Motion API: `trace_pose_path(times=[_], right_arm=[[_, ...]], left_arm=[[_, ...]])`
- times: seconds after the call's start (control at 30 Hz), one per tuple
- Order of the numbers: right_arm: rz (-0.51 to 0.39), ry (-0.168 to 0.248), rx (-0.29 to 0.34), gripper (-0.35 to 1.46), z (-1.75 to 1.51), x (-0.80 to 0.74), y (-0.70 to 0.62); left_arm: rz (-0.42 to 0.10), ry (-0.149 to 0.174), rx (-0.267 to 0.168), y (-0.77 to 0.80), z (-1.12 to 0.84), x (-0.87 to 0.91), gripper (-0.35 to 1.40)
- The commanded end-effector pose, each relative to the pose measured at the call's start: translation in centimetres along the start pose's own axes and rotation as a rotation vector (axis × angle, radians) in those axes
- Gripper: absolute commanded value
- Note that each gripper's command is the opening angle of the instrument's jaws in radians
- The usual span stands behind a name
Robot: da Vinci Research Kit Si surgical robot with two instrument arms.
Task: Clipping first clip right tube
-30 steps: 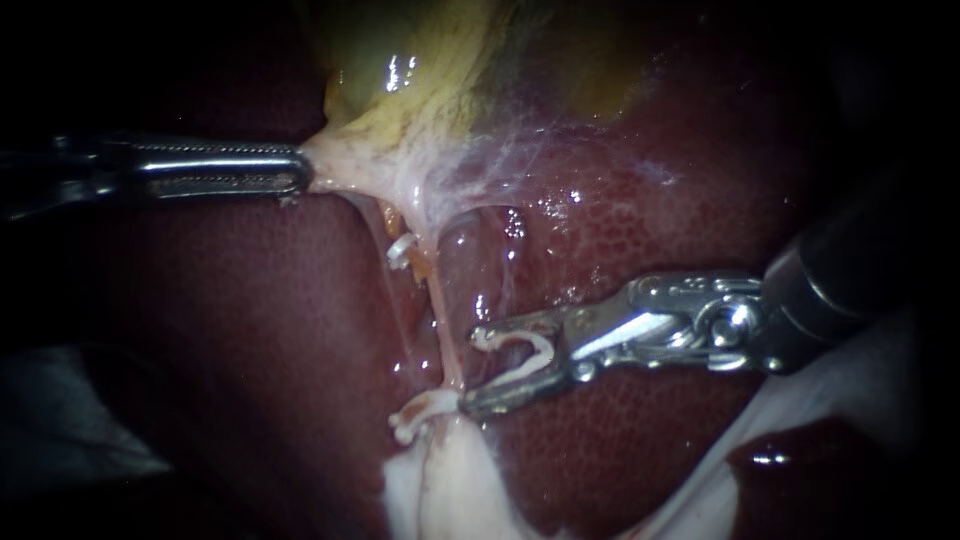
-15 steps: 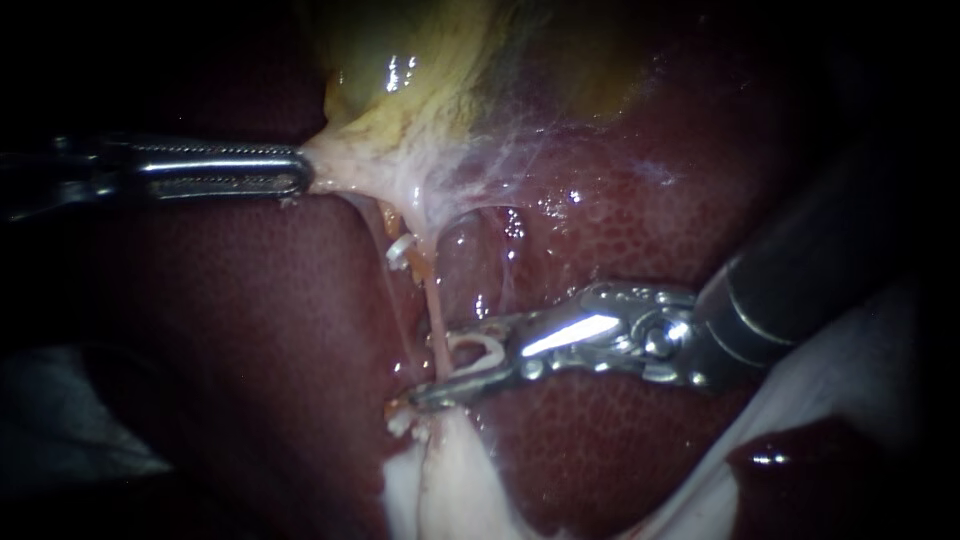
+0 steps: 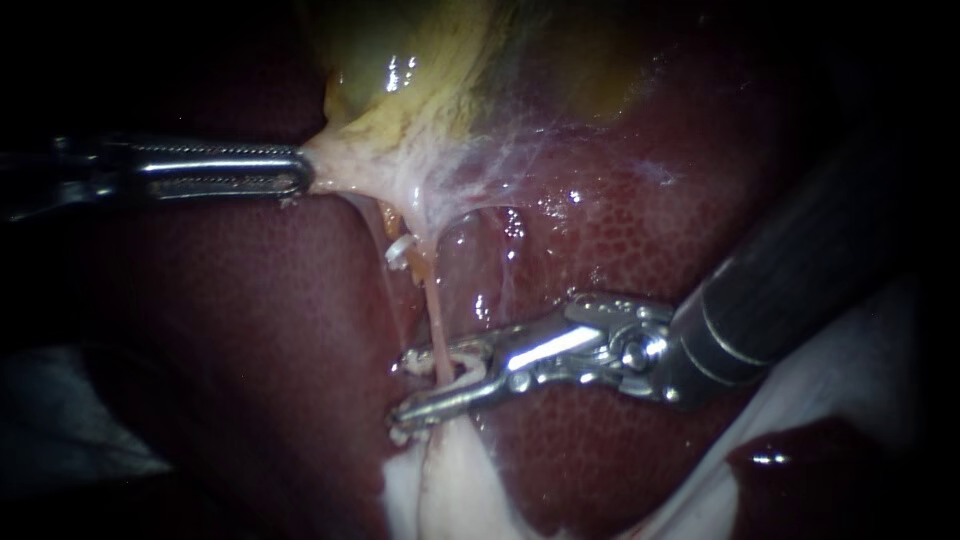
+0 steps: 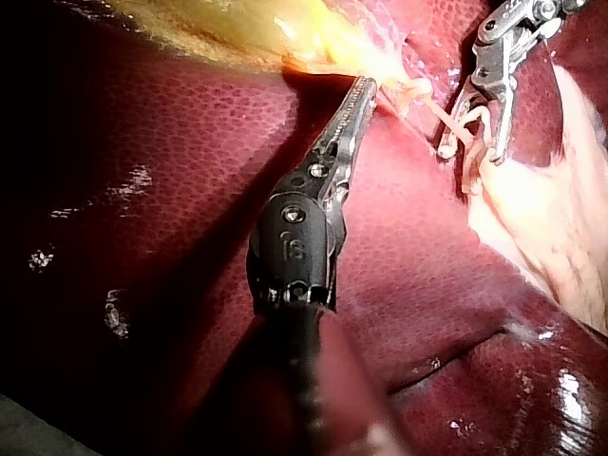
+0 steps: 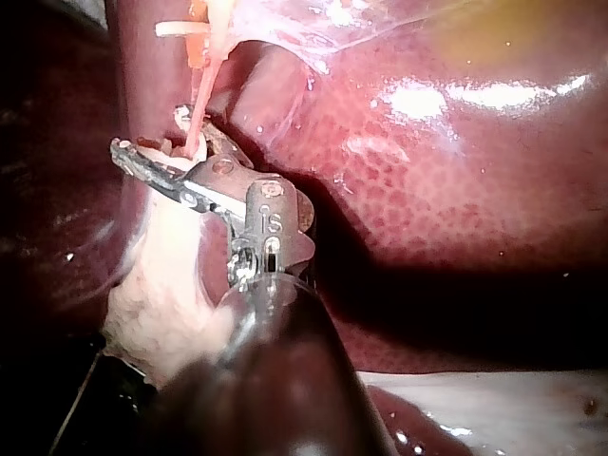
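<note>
Now, the right instrument [image 3: 397, 388] has its jaws still well open around the tube, both bearing on the white clip [image 3: 462, 360] they carry. That clip straddles the pink tube [image 3: 432, 315] low down, just above the white tissue [image 3: 450, 480] at its foot. Higher up, close beside the tube, sits a second clip [image 3: 400, 250]. On the far side, the left instrument [image 3: 298, 170] is clamped tight on pale tissue [image 3: 345, 170] at the gallbladder [image 3: 400, 60] neck, stretched taut over the dark liver [image 3: 250, 330].

Left instrument [image 3: 293, 172], right instrument [image 3: 425, 383]: dark shafts, pivot screws, slim silver metal tips.
</note>
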Motion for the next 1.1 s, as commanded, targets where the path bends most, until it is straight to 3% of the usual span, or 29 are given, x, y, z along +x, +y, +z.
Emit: trace_pose_path(times=[0.03,0.37,0.67,0.83,0.93,1.1], right_arm=[[0.000,0.007,0.003,0.49,0.01,0.00,0.00],[-0.002,0.019,0.033,0.49,0.01,0.01,-0.01],[-0.028,0.008,0.204,0.45,0.01,-0.01,-0.14],[-0.035,0.019,0.290,0.45,0.05,0.03,-0.30],[-0.037,0.020,0.328,0.43,0.06,0.07,-0.39],[-0.036,0.025,0.334,0.41,0.07,0.11,-0.44]], left_arm=[[0.000,0.000,0.000,0.00,0.00,0.00,-0.35],[0.000,0.000,0.000,0.00,0.00,0.00,-0.35],[0.000,0.000,0.000,0.00,0.00,0.00,-0.35],[0.000,0.000,0.000,0.00,-0.01,0.00,-0.35],[0.000,0.000,0.000,0.00,-0.01,0.00,-0.35],[0.000,0.000,0.000,0.00,0.00,0.00,-0.35]])
